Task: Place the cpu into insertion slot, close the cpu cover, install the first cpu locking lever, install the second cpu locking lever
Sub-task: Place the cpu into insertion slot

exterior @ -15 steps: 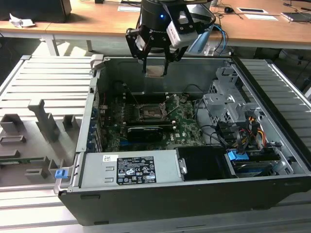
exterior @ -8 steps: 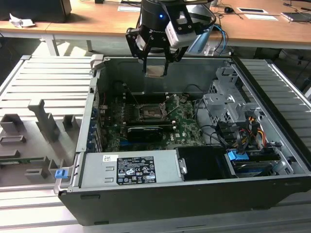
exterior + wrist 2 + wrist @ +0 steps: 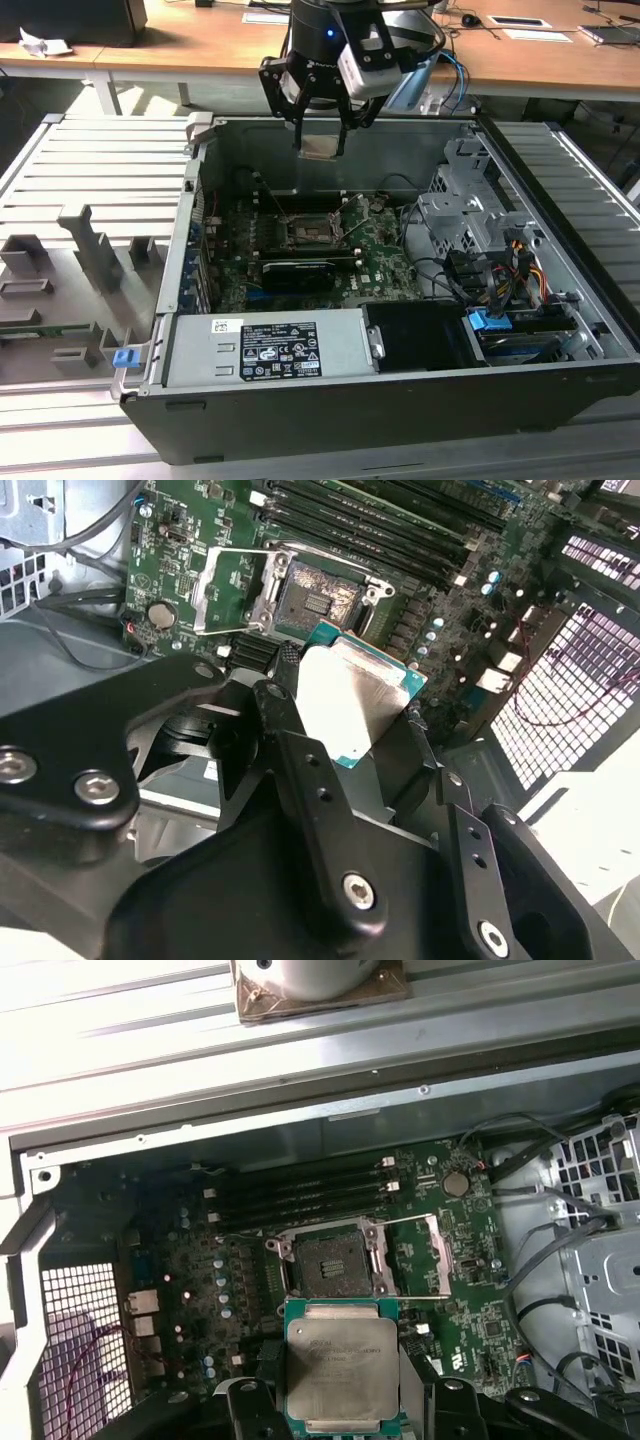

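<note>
My gripper hangs above the inside of the open computer case, shut on the cpu. In both wrist views the cpu sits flat between the black fingers, metal top showing, edged in green. The insertion slot lies bare on the green board below, well apart from the chip. The cpu cover is swung open beside the slot. Thin metal levers stand loose around it.
A long black card lies in front of the slot. Memory slots run along the slot's other side. A power supply fills the case front; a drive cage with cables is on the exterior view's right. A grey fixture tray lies at the left.
</note>
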Action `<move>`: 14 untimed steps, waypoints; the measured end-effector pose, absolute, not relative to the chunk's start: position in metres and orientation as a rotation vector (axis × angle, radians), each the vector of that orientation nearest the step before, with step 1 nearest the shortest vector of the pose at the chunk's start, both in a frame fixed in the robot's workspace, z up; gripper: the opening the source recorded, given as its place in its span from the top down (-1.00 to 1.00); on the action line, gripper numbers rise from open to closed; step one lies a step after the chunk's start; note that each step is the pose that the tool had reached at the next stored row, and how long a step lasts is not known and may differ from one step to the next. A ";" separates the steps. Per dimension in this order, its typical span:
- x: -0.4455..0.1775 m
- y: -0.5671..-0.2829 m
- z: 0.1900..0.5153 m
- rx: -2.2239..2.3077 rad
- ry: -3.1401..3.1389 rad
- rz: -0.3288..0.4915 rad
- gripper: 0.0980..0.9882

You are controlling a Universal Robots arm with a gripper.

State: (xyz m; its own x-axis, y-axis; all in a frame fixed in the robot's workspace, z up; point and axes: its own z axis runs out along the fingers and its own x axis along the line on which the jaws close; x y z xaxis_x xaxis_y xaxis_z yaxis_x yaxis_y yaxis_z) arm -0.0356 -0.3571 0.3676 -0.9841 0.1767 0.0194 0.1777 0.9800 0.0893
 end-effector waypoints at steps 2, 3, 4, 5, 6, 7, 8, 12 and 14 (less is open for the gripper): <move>-0.036 -0.357 0.368 -0.287 -3.114 -0.142 0.00; -0.036 -0.357 0.368 -0.291 -3.114 -0.142 0.00; -0.036 -0.357 0.368 -0.295 -3.114 -0.142 0.00; -0.036 -0.357 0.368 -0.301 -3.113 -0.142 0.00; -0.036 -0.357 0.368 -0.311 -3.112 -0.142 0.00; -0.036 -0.357 0.368 -0.315 -3.112 -0.142 0.00; -0.036 -0.357 0.368 -0.318 -3.112 -0.142 0.00; -0.036 -0.357 0.368 -0.329 -3.111 -0.142 0.00; -0.036 -0.357 0.368 -0.334 -3.110 -0.143 0.00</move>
State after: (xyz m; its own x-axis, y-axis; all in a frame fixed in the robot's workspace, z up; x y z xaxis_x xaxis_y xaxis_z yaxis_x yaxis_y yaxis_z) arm -0.0356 -0.3571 0.3676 -0.9772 0.2116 0.0203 0.2125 0.9731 0.0893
